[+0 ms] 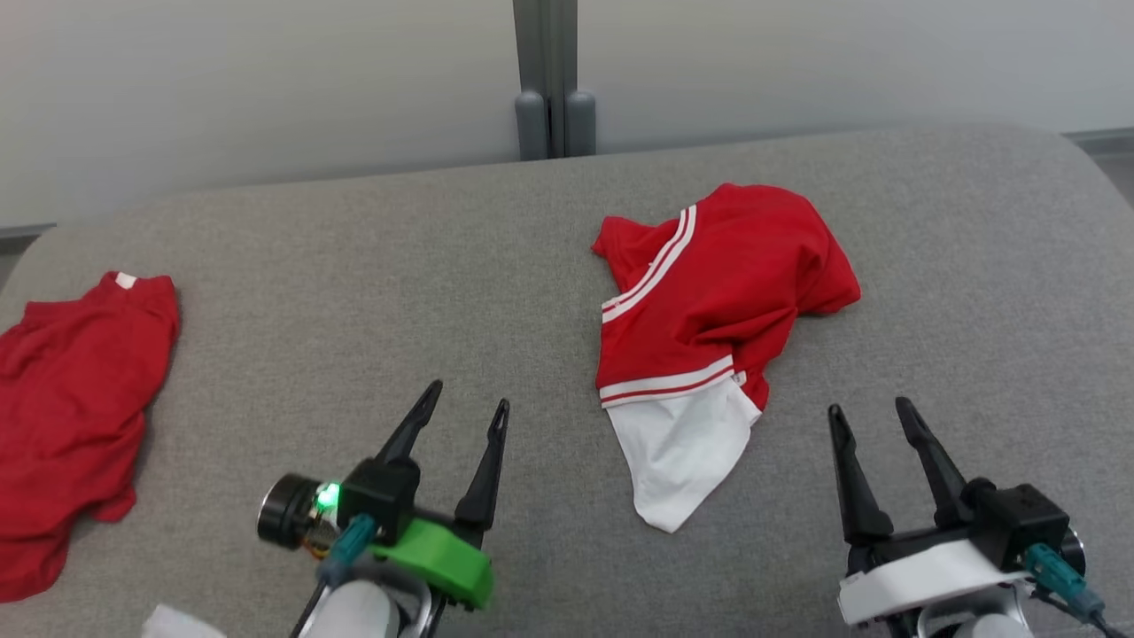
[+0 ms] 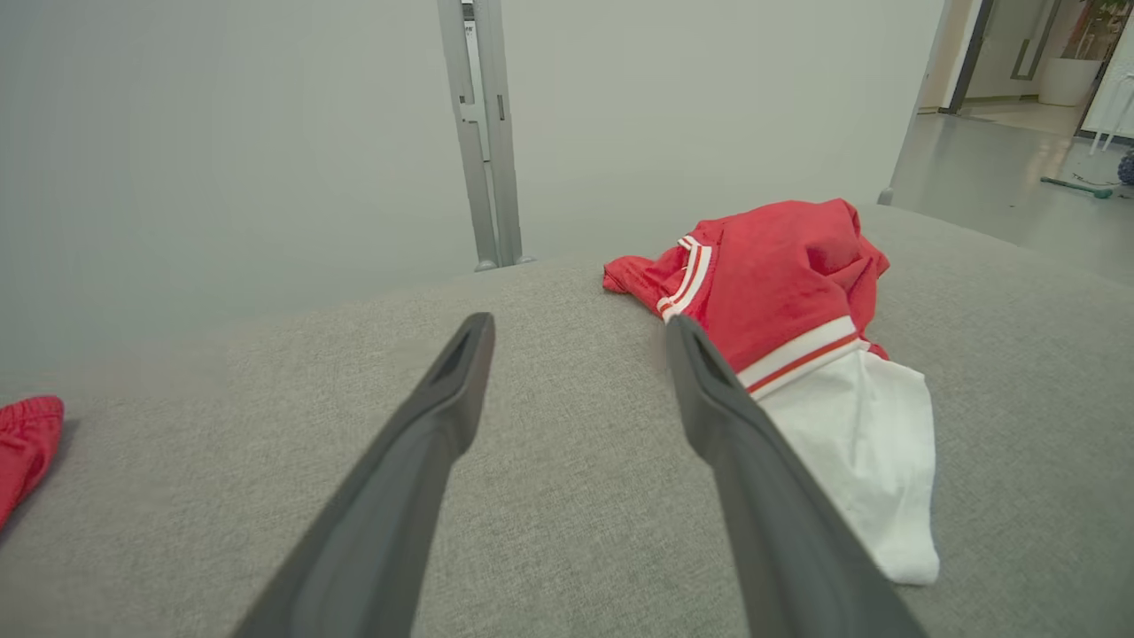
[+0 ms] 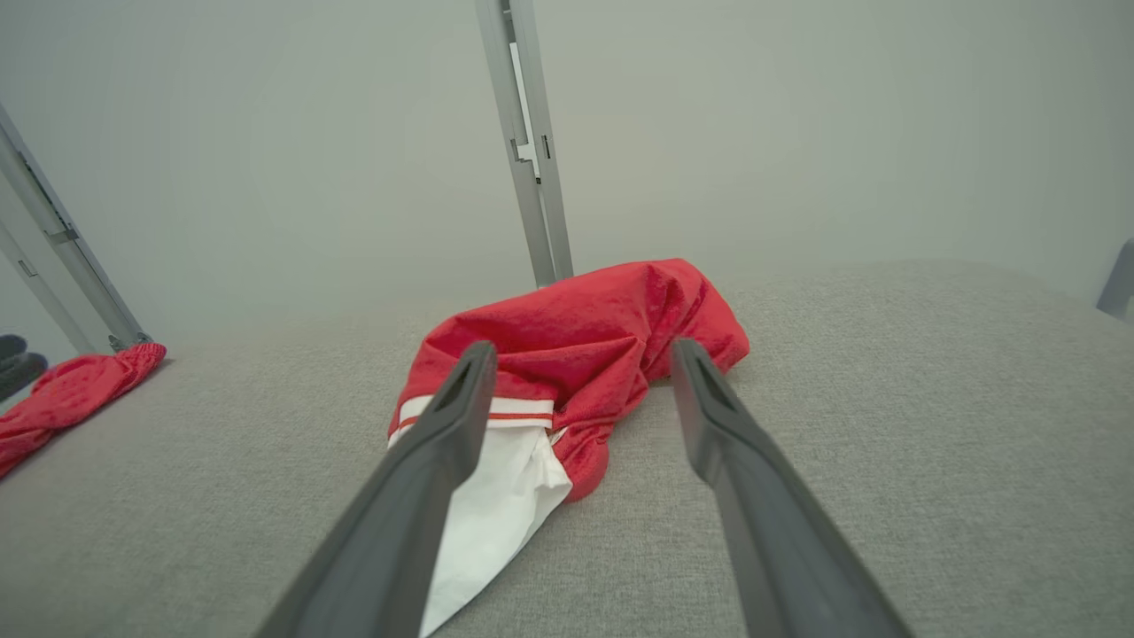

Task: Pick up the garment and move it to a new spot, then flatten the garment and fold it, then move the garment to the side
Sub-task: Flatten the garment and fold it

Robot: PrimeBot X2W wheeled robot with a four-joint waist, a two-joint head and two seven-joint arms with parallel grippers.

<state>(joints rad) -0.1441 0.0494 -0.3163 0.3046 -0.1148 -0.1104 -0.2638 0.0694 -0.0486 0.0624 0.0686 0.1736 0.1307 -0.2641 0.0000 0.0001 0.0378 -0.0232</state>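
A crumpled red garment [image 1: 726, 292] with white stripes and a white lower part lies on the grey padded surface [image 1: 354, 292], right of centre. In the left wrist view the garment [image 2: 788, 283] sits ahead and to the right; in the right wrist view the garment [image 3: 576, 346] lies just ahead. My left gripper [image 1: 468, 400] stands open near the front edge, left of the garment, with nothing between its fingers. To the garment's right, my right gripper [image 1: 873, 415] is open too and holds nothing. Both are apart from the cloth.
A second red cloth [image 1: 71, 399] lies at the surface's far left edge, also seen as the red cloth [image 3: 71, 390] in the right wrist view. A grey post [image 1: 549, 80] stands against the pale wall behind. Bare grey surface lies between the two cloths.
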